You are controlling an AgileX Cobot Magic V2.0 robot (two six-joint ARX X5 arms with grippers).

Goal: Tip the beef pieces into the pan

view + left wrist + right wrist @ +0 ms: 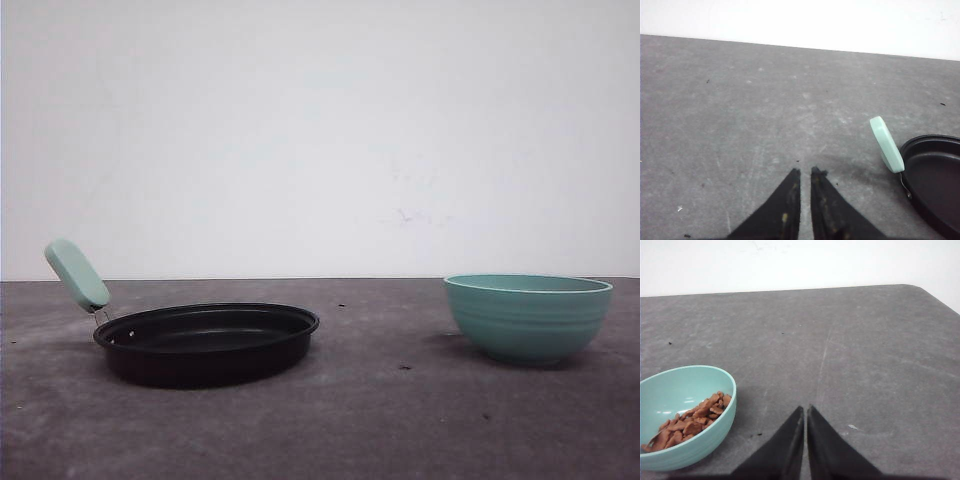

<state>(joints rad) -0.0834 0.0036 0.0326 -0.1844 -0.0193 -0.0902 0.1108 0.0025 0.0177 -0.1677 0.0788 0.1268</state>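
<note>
Holding both my left gripper (805, 172) and right gripper (805, 409) pressed together and empty, I judge nothing poured: the beef pieces (690, 422) sit in the bowl (527, 316), the pan (205, 340) bare.

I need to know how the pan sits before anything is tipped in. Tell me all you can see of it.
The pan is shallow, round and black, metal by the look, with a dull dark inside that holds nothing. A short mint-green handle rises at an angle from its rim on a thin metal stem. It sits flat on the grey table, well apart from the bowl. Nothing else touches it.
</note>
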